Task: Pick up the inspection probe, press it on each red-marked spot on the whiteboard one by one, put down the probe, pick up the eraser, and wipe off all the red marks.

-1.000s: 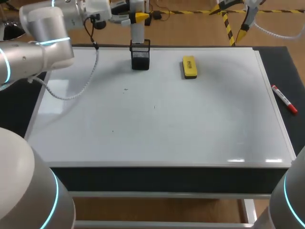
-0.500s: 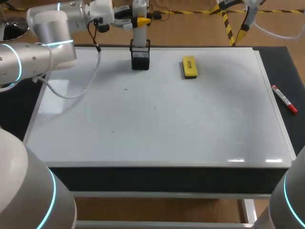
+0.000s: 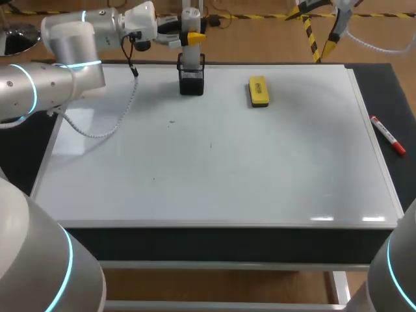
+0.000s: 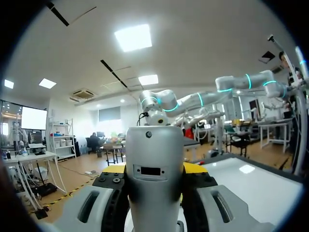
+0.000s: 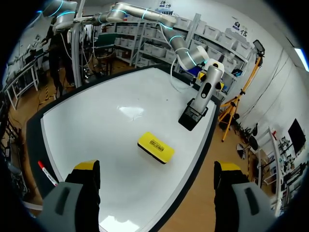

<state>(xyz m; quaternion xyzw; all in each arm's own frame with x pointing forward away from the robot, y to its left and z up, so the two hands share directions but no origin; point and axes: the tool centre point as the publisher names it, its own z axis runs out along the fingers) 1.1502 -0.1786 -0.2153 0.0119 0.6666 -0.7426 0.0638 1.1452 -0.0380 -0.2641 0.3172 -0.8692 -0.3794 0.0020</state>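
The inspection probe (image 3: 188,45), a white cylinder, stands upright with its lower end in the mouth of the black mesh holder (image 3: 191,79) at the whiteboard's (image 3: 273,169) back edge. My left gripper (image 3: 192,38) is shut on the probe's upper part; in the left wrist view the probe (image 4: 153,181) fills the gap between the fingers of the left gripper (image 4: 153,169). The yellow eraser (image 3: 258,91) lies right of the holder. My right gripper (image 5: 157,166) hangs open high over the board's right side, right of the eraser (image 5: 155,147), with nothing in it. No red marks show on the board.
A red marker (image 3: 388,135) lies on the black surface just off the whiteboard's right edge. A few tiny dark specks (image 3: 171,121) dot the board's left half. From the right wrist, the holder (image 5: 192,116) and probe (image 5: 208,82) stand at the far edge.
My left gripper has come down a little with the probe, lowering its end into the holder. The right gripper has stayed open.
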